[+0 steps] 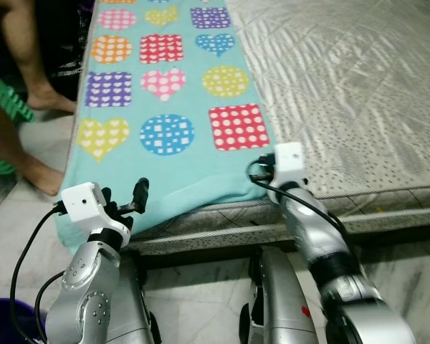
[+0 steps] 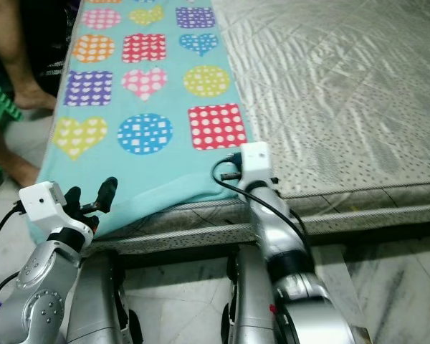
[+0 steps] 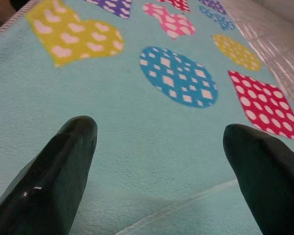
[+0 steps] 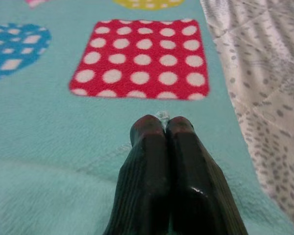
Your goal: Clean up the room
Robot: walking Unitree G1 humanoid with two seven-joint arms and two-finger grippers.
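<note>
A bed (image 1: 358, 93) fills the upper right of the frame; a teal blanket (image 1: 165, 165) with dotted hearts and squares covers its left half, the top cut off by the frame edge. The right gripper (image 4: 162, 128), fingers pressed together, pinches a tuft of blanket just below the red square. The left gripper (image 3: 159, 142) hovers spread wide over the lower-left corner. A person's legs (image 1: 29, 86), cut off, stand upper left.

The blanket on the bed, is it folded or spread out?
Spread out: the blanket lies flat on the mattress, its patterned shapes all showing, near edge hanging over.
</note>
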